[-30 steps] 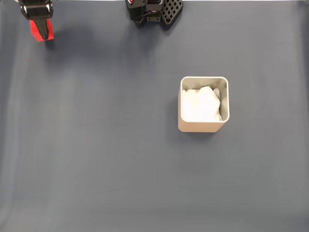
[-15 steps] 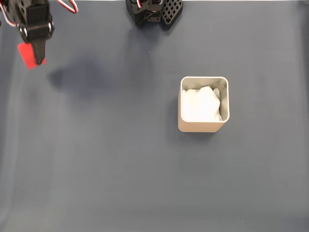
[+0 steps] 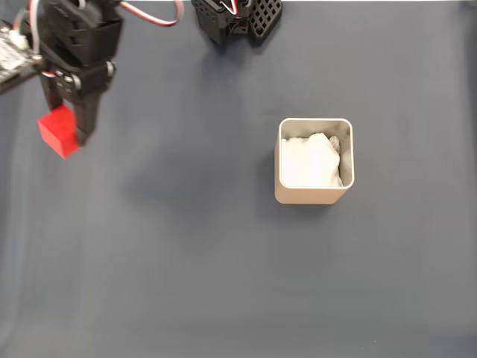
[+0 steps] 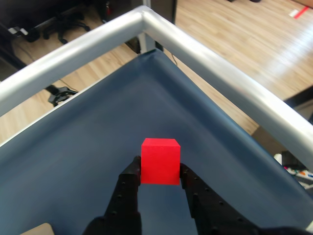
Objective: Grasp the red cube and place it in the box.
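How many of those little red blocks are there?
1. The red cube is pinched between the gripper fingers, at the left side of the fixed view, well apart from the box. Another could hide under the white paper in the box.

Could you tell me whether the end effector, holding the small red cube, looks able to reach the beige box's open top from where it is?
Probably yes. The end effector grips the small bright red cube, and only bare dark cloth separates it from the beige square box, whose top is open.
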